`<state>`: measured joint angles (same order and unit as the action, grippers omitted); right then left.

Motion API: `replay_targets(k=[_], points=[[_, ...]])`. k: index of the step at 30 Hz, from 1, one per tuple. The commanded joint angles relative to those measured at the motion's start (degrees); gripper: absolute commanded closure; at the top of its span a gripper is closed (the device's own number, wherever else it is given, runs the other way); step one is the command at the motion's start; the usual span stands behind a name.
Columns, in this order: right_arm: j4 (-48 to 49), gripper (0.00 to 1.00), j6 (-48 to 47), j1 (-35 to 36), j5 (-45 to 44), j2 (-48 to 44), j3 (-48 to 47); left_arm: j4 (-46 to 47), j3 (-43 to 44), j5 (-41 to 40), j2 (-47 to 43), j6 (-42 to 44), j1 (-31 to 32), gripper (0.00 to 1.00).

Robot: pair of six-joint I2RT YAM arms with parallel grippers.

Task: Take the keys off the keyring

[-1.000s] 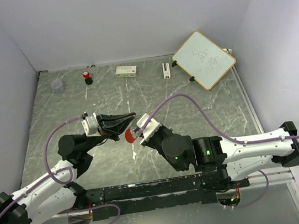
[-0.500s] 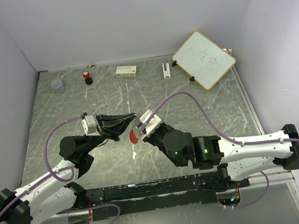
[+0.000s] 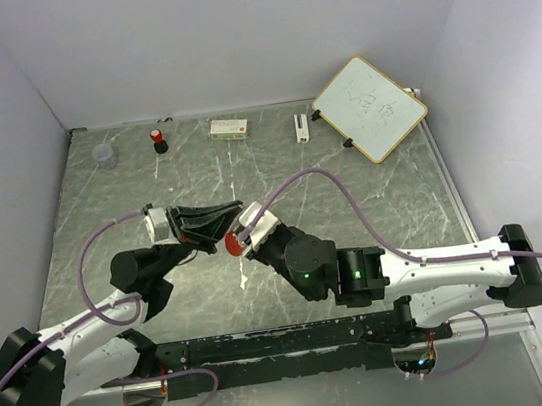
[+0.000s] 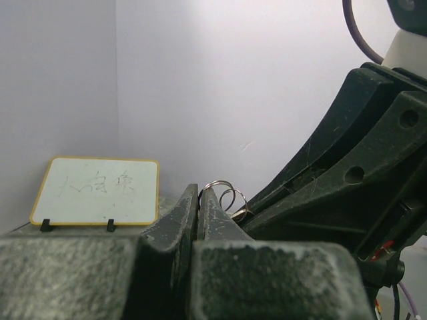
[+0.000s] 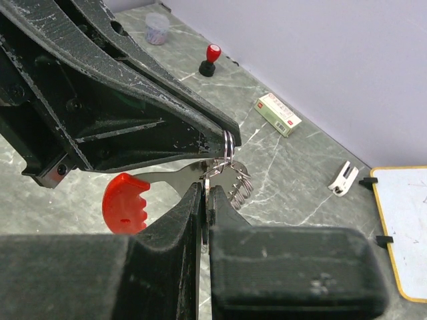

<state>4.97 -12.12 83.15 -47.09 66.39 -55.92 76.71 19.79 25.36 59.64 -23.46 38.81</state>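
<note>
My left gripper [image 3: 237, 211] is shut on the wire keyring [image 4: 217, 182] and holds it above the table. In the right wrist view its black fingers [image 5: 167, 107] come in from the upper left and pinch the ring [image 5: 228, 143] at their tip. The silver jagged keys [image 5: 238, 181] hang from the ring, along with a flat metal piece that has a red plastic end [image 5: 123, 203]. My right gripper [image 5: 205, 188] is shut on a thin key held edge-on just below the ring. In the top view the right gripper [image 3: 241, 235] sits right under the left one.
Along the back edge stand a small clear cup [image 3: 105, 156], a red-handled black stamp [image 3: 158, 140], a small white box [image 3: 229, 127] and a white clip [image 3: 302, 126]. A framed whiteboard [image 3: 371, 106] leans at the back right. White walls close in the table.
My right arm has reached further left and forward, bringing its gripper tighter under the left gripper. The red end has shifted slightly left. The left gripper has stayed shut on the ring.
</note>
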Motion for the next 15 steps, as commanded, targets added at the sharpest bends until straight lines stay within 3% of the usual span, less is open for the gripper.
replay_targets(k=[1, 15], points=[[0.3, 1.0, -0.6, -0.1, 1.3, 1.0, -0.3, 9.7, -0.3, -3.7, -0.8, -1.8, -0.1, 0.93], [0.0, 1.0, 1.6, -0.5, 1.6, -1.4, 2.6, 26.7, -2.4, -7.2, 3.4, -8.1, -0.2, 0.93]])
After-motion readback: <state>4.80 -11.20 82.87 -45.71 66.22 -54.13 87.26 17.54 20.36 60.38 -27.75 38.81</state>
